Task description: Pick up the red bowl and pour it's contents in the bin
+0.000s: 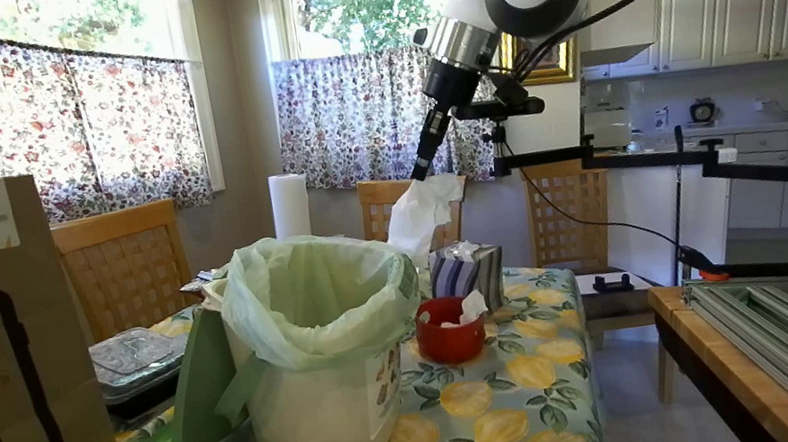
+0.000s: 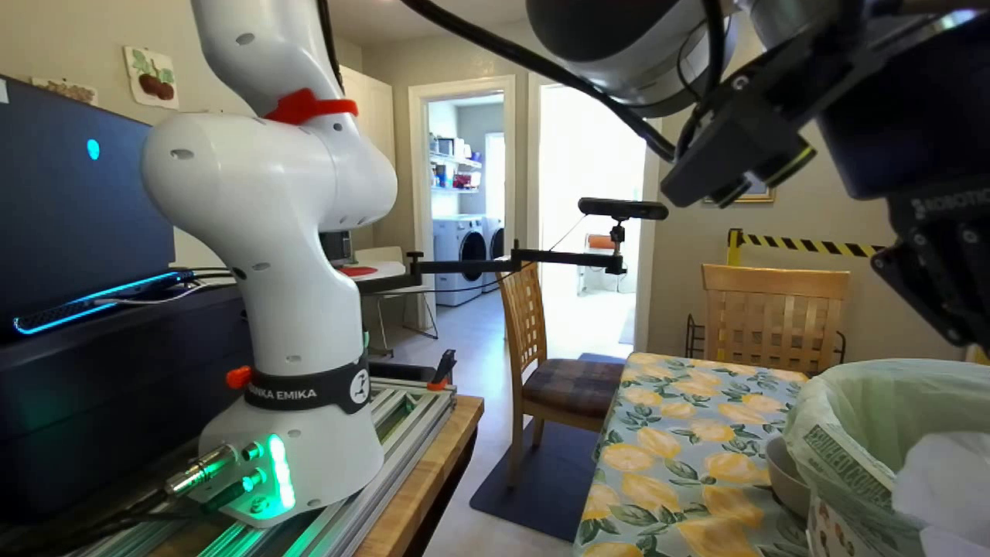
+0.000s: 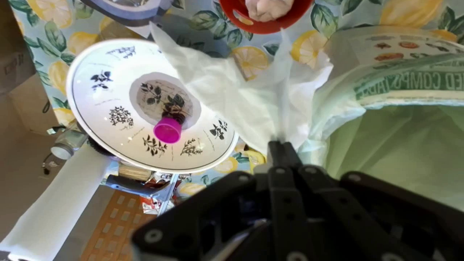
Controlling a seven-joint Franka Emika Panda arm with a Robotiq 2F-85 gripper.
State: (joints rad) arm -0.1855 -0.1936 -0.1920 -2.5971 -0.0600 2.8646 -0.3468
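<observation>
Red bowl (image 1: 452,341) ungripped; my pincer (image 3: 281,144) pinches tissue (image 3: 253,105) beside bin (image 1: 322,413). Loosening grip here could drop it outside.

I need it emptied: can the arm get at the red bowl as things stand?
Probably not yet: the gripper is shut on a white tissue, though the red bowl itself looks unblocked.

Daylight glares at the windows (image 1: 375,12) and washes a doorway (image 2: 592,147) white.
</observation>
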